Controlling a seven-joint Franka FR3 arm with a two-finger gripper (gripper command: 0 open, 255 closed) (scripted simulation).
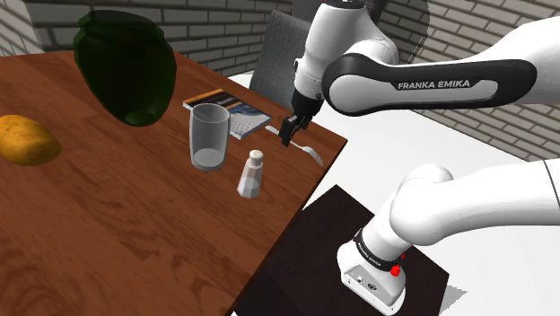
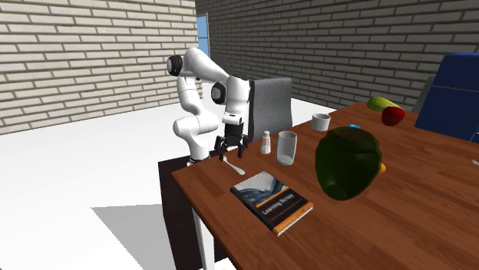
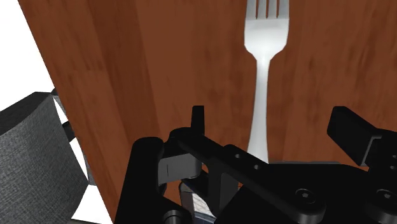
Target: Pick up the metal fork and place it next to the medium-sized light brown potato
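The fork [image 3: 267,76] lies flat on the wooden desk [image 1: 135,242], close to the edge nearest the robot's stand, with its tines pointing away from the hand. Drawn pale grey-white, it looks thin, stiff and light. It is probably slick and sits low on the surface, so the narrow handle near its middle seems the best place to pinch. The hand [image 3: 273,121] hangs just above it, fingers wide, one on either side of the handle, not touching. The potato [image 1: 27,139] sits well apart, beyond the glass [image 1: 209,135] and shaker [image 1: 252,173].
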